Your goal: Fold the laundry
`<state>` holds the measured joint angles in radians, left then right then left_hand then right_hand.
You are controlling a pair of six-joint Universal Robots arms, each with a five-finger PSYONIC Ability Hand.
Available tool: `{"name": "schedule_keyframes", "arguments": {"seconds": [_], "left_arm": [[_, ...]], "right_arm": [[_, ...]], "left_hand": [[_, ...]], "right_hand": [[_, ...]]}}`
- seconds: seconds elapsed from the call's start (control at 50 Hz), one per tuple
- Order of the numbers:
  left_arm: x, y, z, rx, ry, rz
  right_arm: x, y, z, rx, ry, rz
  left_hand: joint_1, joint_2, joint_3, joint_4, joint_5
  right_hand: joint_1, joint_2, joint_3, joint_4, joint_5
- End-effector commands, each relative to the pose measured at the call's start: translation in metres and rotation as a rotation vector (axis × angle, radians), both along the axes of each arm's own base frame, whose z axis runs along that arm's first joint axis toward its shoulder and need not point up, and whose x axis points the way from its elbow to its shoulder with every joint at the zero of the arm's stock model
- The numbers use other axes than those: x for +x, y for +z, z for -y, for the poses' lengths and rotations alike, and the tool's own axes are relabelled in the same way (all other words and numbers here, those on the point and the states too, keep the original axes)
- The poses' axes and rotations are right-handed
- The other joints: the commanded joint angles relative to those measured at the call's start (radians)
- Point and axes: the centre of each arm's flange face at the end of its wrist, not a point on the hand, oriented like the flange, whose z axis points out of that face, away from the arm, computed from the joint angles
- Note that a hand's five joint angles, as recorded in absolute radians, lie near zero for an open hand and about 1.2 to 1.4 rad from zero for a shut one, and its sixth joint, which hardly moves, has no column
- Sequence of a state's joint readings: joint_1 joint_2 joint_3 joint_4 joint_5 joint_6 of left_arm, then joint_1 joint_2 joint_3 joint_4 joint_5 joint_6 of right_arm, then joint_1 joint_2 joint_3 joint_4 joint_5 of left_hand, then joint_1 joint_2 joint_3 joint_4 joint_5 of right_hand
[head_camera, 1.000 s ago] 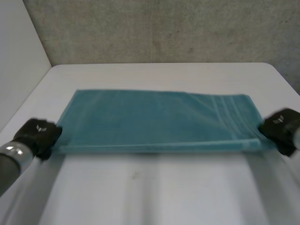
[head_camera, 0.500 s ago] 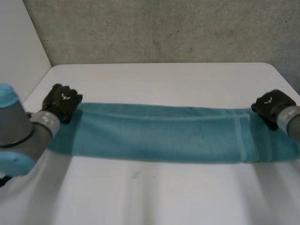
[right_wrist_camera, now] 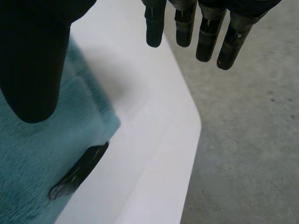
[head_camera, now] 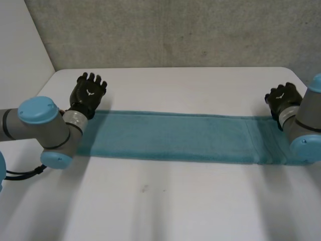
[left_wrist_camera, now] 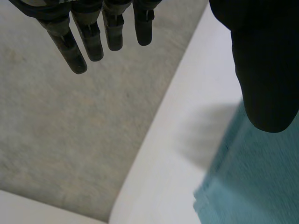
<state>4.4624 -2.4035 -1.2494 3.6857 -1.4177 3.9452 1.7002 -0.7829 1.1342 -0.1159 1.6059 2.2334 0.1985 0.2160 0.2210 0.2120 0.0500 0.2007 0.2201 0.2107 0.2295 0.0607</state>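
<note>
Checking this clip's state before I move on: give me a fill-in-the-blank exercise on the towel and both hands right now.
1. The teal towel lies in a long strip on the ___ table.
2. The left hand, by the strip's far left corner, holds ___.
3. The right hand, fingers straight, is ___.
Missing words: white; nothing; open.

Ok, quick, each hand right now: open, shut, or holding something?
Left hand: open, fingers straight, holding nothing.
Right hand: open, fingers straight, holding nothing.
</note>
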Motion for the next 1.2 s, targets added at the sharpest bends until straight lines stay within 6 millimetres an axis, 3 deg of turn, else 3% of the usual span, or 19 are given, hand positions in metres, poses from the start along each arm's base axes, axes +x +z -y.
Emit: {"name": "schedule_keyframes", "arguments": {"seconds": [0.02,0.04,0.12,0.18,0.2,0.28,0.42,0.58,0.76,0.96,0.98,1.04,1.08,1.1,1.2], "left_arm": [[-0.004,0.030,-0.026,-0.082,-0.021,-0.031],[-0.001,0.037,-0.031,-0.087,-0.017,-0.034],[0.010,0.052,-0.046,-0.081,0.001,-0.045],[0.018,0.058,-0.057,-0.067,0.011,-0.066],[0.025,0.059,-0.063,-0.046,0.022,-0.089],[0.036,0.061,-0.078,0.020,0.038,-0.185],[0.048,0.060,-0.098,0.180,0.060,-0.372],[0.052,0.053,-0.105,0.258,0.078,-0.420],[0.052,0.050,-0.106,0.267,0.082,-0.422],[0.052,0.047,-0.108,0.277,0.081,-0.419],[0.052,0.047,-0.108,0.277,0.081,-0.419],[0.052,0.047,-0.107,0.278,0.083,-0.419],[0.052,0.047,-0.107,0.276,0.082,-0.420],[0.052,0.047,-0.107,0.276,0.082,-0.420],[0.052,0.047,-0.108,0.278,0.081,-0.419]], "right_arm": [[-0.007,0.050,-0.011,-0.088,-0.038,0.171],[-0.008,0.067,-0.022,-0.108,-0.030,0.221],[-0.008,0.090,-0.043,-0.116,0.036,0.267],[-0.022,0.095,-0.053,-0.082,0.059,0.276],[-0.035,0.093,-0.059,-0.039,0.062,0.287],[-0.056,0.078,-0.073,0.111,0.068,0.329],[-0.078,0.054,-0.088,0.293,0.043,0.400],[-0.098,0.015,-0.075,0.322,0.044,0.456],[-0.107,0.000,-0.070,0.339,0.026,0.474],[-0.110,-0.008,-0.064,0.329,0.025,0.460],[-0.111,-0.009,-0.062,0.316,0.025,0.455],[-0.112,-0.010,-0.060,0.310,0.023,0.451],[-0.115,-0.012,-0.057,0.305,0.015,0.450],[-0.115,-0.012,-0.057,0.305,0.015,0.450],[-0.148,-0.008,-0.041,0.233,-0.118,0.405]], "left_hand": [[-0.024,-0.042,-0.046,-0.037,-0.050],[-0.024,-0.042,-0.046,-0.037,-0.050],[-0.024,-0.042,-0.046,-0.037,-0.050],[-0.024,-0.042,-0.046,-0.037,-0.050],[-0.024,-0.042,-0.046,-0.037,-0.050],[-0.020,-0.038,-0.043,-0.034,-0.046],[-0.017,-0.035,-0.040,-0.031,-0.043],[-0.017,-0.035,-0.040,-0.031,-0.043],[-0.017,-0.035,-0.040,-0.031,-0.043],[-0.017,-0.035,-0.040,-0.031,-0.043],[-0.017,-0.035,-0.040,-0.031,-0.043],[-0.017,-0.035,-0.040,-0.031,-0.043],[-0.017,-0.035,-0.040,-0.031,-0.043],[-0.017,-0.035,-0.040,-0.031,-0.043],[-0.020,-0.038,-0.043,-0.034,-0.046]], "right_hand": [[-0.026,-0.046,-0.036,-0.055,-0.061],[-0.026,-0.046,-0.036,-0.055,-0.061],[-0.026,-0.046,-0.036,-0.055,-0.061],[-0.026,-0.046,-0.036,-0.055,-0.061],[-0.026,-0.046,-0.036,-0.055,-0.061],[-0.026,-0.046,-0.036,-0.055,-0.061],[0.222,0.202,0.212,0.193,0.187],[0.444,0.425,0.434,0.416,0.410],[0.557,0.537,0.547,0.528,0.522],[0.674,0.655,0.664,0.645,0.639],[0.814,0.794,0.804,0.785,0.779],[0.938,0.918,0.928,0.909,0.903],[1.194,1.175,1.184,1.165,1.159],[1.196,1.176,1.186,1.167,1.161],[1.196,1.176,1.186,1.167,1.161]]}}
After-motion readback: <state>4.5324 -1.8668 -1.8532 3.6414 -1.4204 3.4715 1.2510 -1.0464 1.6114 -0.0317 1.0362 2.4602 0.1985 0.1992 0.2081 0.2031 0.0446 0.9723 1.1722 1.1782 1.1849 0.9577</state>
